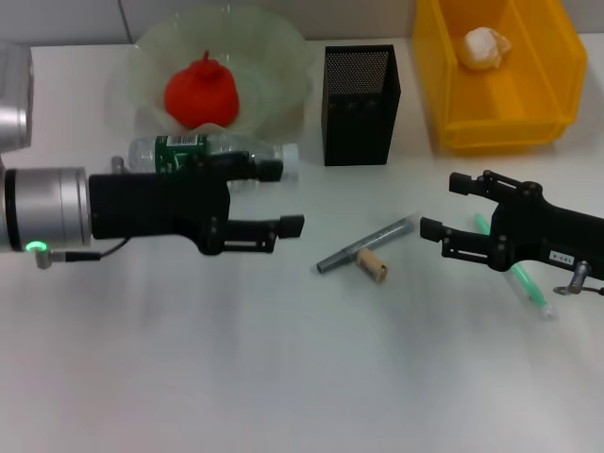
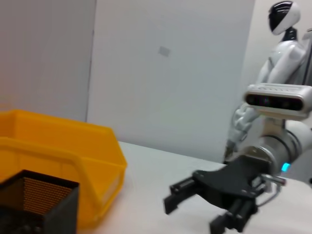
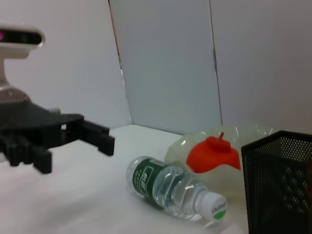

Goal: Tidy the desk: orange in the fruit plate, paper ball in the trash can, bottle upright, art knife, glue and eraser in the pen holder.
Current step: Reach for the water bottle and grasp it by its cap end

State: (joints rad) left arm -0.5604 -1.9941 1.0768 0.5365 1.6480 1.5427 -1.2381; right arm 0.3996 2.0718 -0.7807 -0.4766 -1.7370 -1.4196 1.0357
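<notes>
The orange [image 1: 200, 90] lies in the pale-green fruit plate [image 1: 283, 57] at the back left. The paper ball [image 1: 484, 47] lies in the yellow trash can [image 1: 552, 85] at the back right. The bottle [image 1: 222, 149] lies on its side in front of the plate, cap to the right. My left gripper [image 1: 283, 198] is open and empty, hovering just in front of the bottle. The grey art knife [image 1: 368, 243] and the tan eraser [image 1: 372, 267] lie mid-table. The green glue stick [image 1: 526, 281] lies partly under my right gripper [image 1: 444, 205], which is open and empty.
The black mesh pen holder [image 1: 360, 104] stands between plate and trash can. The right wrist view shows the bottle [image 3: 170, 187], orange [image 3: 212, 153], pen holder [image 3: 278, 185] and left gripper [image 3: 83, 158]. The left wrist view shows the trash can [image 2: 73, 156] and right gripper [image 2: 192, 217].
</notes>
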